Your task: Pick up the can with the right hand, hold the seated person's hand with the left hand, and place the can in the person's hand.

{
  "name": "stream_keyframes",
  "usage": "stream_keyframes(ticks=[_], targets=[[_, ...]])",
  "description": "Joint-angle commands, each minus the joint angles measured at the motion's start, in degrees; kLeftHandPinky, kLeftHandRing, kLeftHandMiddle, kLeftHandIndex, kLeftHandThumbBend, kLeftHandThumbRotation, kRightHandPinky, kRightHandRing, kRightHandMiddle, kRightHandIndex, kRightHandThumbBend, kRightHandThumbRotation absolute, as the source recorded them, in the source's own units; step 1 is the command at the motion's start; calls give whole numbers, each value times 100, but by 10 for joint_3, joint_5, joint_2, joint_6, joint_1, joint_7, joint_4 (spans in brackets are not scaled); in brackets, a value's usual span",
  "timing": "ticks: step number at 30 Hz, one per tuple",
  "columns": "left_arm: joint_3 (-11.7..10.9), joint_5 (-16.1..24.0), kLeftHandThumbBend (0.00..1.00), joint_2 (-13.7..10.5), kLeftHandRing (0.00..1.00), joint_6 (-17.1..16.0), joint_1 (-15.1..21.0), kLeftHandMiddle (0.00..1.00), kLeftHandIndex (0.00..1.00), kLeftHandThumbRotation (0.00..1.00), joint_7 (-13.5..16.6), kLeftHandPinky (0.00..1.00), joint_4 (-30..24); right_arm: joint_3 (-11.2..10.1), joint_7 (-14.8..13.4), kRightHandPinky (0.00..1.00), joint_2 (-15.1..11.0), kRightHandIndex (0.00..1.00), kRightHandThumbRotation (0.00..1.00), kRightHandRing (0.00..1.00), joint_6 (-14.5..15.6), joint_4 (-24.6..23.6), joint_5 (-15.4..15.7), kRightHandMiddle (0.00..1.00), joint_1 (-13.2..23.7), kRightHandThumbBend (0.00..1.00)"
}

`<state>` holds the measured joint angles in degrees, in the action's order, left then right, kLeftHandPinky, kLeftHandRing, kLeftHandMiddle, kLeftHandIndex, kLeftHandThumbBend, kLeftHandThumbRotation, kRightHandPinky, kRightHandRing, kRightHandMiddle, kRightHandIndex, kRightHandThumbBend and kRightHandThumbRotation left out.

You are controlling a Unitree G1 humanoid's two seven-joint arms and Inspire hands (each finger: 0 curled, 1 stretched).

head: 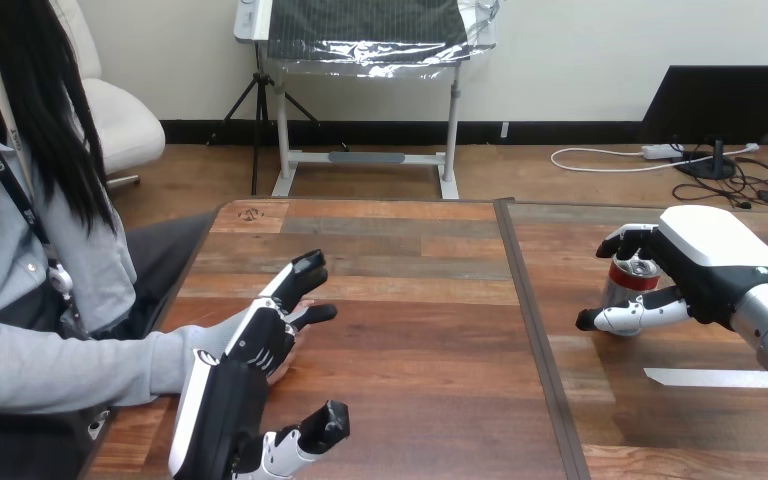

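A silver can (pixel 621 288) with a red band near its top stands upright on the right part of the table. My right hand (pixel 712 256) comes in from the right and is shut on it, fingers hooked over its far side and thumb across its front. Whether the can is off the wood I cannot tell. At the lower left my left hand (pixel 226 398) is open, its straight fingers lying over the person's hand (pixel 291 352), which rests on the table and is mostly hidden behind them. The thumb stands apart, nearer the front edge.
The person sits at the table's left side, a grey sleeve (pixel 80 365) reaching in along the edge. A dark seam (pixel 535 330) splits the wooden table (pixel 410 300) down its middle. A white tape strip (pixel 710 378) lies in front of my right forearm.
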<state>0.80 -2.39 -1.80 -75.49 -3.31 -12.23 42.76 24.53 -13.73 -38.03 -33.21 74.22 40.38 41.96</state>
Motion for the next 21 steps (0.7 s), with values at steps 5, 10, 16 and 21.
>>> stream_keyframes(ticks=[5,10,16,21], targets=[[-4,5,100,3,88,-13,39,90,87,70,9,75,-1,-4,-7,69,-18,76,61,76,-9,-25,-6,76,12,90],[-4,7,100,3,88,-13,40,90,87,70,12,74,0,-3,-8,69,-20,76,61,76,-12,-26,-4,76,13,90],[0,3,100,2,88,-11,39,90,87,70,13,75,-1,-6,-7,70,-20,76,61,76,-14,-26,-7,76,12,90],[5,-2,100,1,89,-8,38,91,88,70,11,76,-2,-7,-1,70,-20,76,60,76,-14,-26,-10,76,11,90]])
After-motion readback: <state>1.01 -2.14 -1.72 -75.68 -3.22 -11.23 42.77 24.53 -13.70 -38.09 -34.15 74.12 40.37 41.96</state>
